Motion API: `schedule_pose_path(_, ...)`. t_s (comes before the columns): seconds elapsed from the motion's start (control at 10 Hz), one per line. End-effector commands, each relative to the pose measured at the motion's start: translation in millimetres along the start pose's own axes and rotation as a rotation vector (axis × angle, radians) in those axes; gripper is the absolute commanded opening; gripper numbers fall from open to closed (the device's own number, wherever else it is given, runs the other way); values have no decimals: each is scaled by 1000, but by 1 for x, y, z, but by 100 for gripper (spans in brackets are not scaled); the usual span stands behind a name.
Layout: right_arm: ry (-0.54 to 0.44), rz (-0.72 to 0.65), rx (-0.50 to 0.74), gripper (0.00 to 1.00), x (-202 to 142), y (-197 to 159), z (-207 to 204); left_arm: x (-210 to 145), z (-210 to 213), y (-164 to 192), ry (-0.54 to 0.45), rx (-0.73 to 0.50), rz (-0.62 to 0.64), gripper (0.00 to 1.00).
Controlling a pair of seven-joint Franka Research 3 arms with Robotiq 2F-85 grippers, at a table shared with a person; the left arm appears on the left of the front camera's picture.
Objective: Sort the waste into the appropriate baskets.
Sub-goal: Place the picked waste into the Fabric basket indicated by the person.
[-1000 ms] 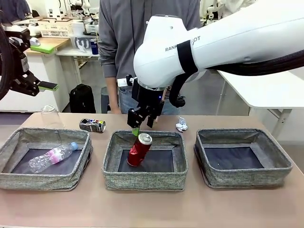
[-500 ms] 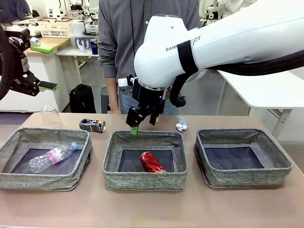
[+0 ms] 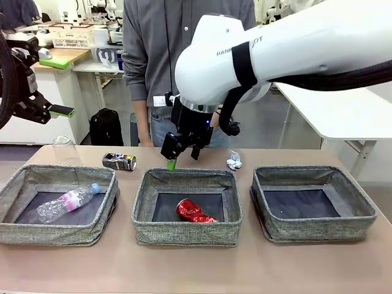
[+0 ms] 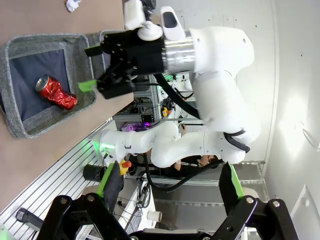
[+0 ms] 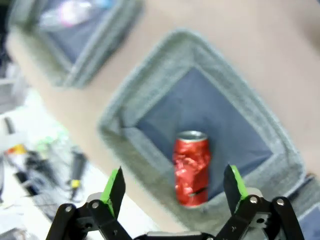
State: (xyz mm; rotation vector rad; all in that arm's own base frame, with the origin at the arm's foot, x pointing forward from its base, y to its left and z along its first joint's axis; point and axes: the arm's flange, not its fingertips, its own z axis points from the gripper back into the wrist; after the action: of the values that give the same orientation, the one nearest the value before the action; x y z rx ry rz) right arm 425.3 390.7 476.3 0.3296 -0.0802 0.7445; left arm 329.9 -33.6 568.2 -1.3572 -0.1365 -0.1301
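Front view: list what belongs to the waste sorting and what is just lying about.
Job: crushed red can, bottle, cup, printed can, paper wad, left basket, middle basket, right basket.
Lying about: black backpack, white side table.

Grey woven baskets: three. The middle basket (image 3: 187,234) sits beneath the right gripper (image 3: 182,158), with the left basket (image 3: 58,233) and the right basket (image 3: 318,229) to either side of it. Cans: two, one crushed red can (image 3: 194,211) and one dark printed can (image 3: 119,162). One clear plastic bottle (image 3: 66,203). One clear plastic cup (image 3: 64,150). One crumpled white paper wad (image 3: 234,161).
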Motion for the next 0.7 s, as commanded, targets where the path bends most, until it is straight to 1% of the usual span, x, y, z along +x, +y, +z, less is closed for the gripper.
schedule_pose_path(0.0, -157, -80, 372, 100, -58, -26, 67, -1, 1, -5, 3, 1, 9, 100)
schedule_pose_path(0.1, -246, -196, 566, 100, -88, -45, 93, -1, 1, -5, 3, 1, 9, 100)
schedule_pose_path(0.2, -353, -264, 758, 100, -117, -62, 107, -1, 1, -5, 3, 1, 9, 100)
schedule_pose_path(0.3, -462, -343, 871, 100, -143, -78, 111, -1, 1, -5, 3, 1, 9, 100)
schedule_pose_path(0.4, -499, -412, 940, 100, -158, -87, 110, -1, 1, -5, 3, 1, 9, 100)
schedule_pose_path(0.5, -545, -530, 1006, 100, -179, -96, 108, -1, 1, -5, 3, 1, 9, 100)
schedule_pose_path(0.6, -561, -655, 1017, 100, -193, -100, 108, -1, 1, -5, 3, 1, 9, 100)
